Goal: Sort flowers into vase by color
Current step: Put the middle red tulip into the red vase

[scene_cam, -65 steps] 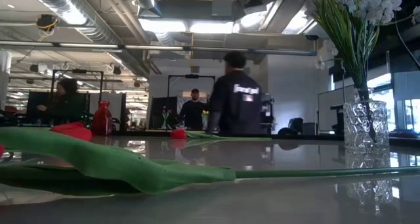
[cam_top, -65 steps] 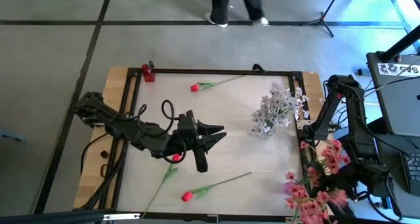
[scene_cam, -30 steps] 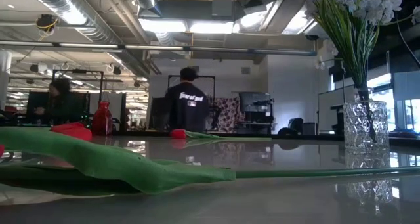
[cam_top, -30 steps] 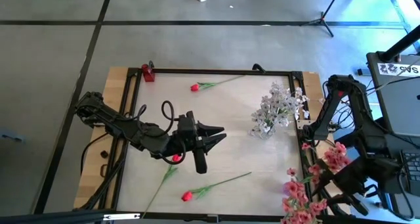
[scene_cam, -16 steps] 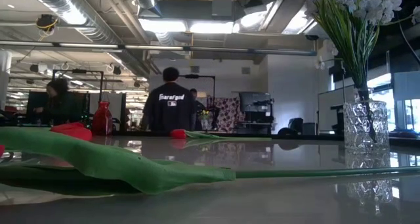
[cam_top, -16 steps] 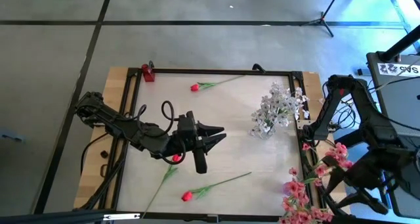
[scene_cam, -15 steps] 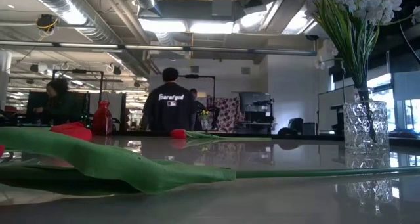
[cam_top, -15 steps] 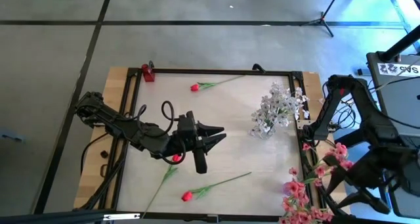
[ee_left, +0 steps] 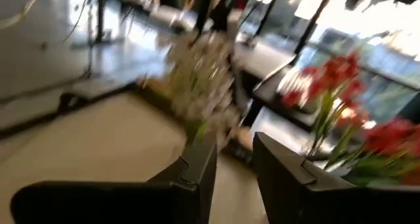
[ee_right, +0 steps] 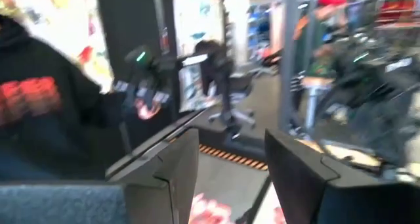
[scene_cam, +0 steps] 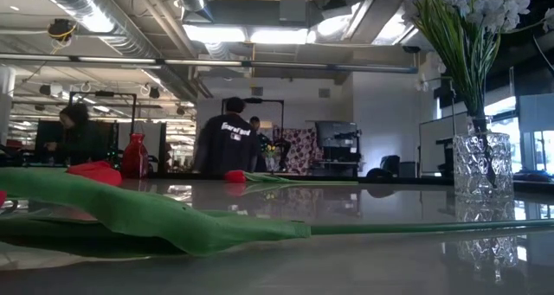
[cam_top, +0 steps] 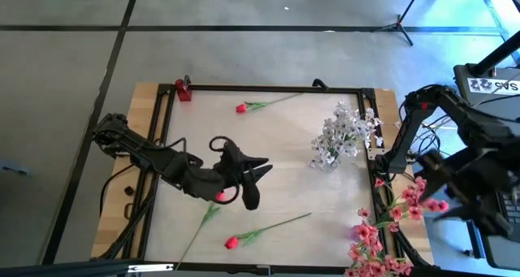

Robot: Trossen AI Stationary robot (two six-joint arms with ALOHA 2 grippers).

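Lying flat on the pale, glossy table (cam_top: 276, 171) are three thin green-stemmed flowers with single red buds: one near the far edge (cam_top: 241, 108), one under the left arm (cam_top: 218, 196), one near the front edge (cam_top: 231, 242). White blossom sprays (cam_top: 341, 133) stand upright in a faceted glass vase (scene_cam: 481, 167) toward the right side. Pink blossom sprays (cam_top: 382, 236) hang past the table's right front corner. A small red object (cam_top: 184, 90) sits at the far left corner of the black frame.

Compared with half a second earlier, the left gripper (cam_top: 253, 179), fingers apart and empty, has turned slightly over the table's middle; the right gripper (ee_right: 226, 178), fingers apart and holding nothing, has swung outward, off the table's right edge.

Bare tabletop lies between the left gripper and the vase.
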